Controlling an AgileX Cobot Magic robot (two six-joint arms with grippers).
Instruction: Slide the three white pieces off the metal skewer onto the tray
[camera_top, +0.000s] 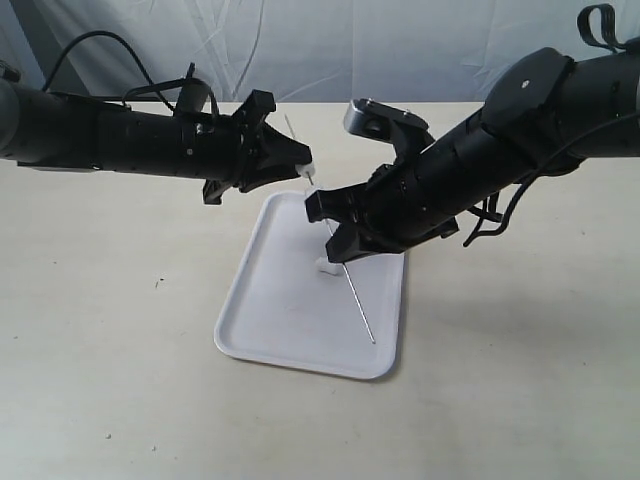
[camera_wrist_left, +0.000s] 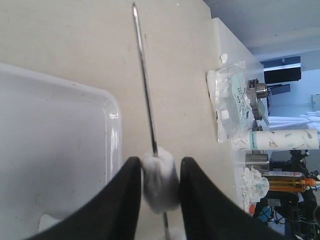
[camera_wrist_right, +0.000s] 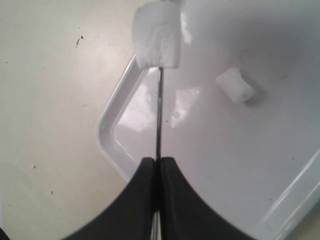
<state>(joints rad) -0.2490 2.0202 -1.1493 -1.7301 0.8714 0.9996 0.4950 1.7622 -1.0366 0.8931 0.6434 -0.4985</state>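
While skewer (camera_top: 352, 290) tilts, piece (camera_wrist_left: 160, 181) (white) pinched

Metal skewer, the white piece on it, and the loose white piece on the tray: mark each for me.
metal skewer (camera_wrist_right: 159, 115): right wrist view, bare mid-shaft.
white piece on the skewer (camera_wrist_right: 156, 35): right wrist view, front face.
loose white piece (camera_wrist_right: 234, 86): right wrist view, its side.

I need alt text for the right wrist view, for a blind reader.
The right gripper pinches a thin silver metal skewer that carries one white marshmallow-like cube. Another white chunk lies loose on the flat white plastic tray.
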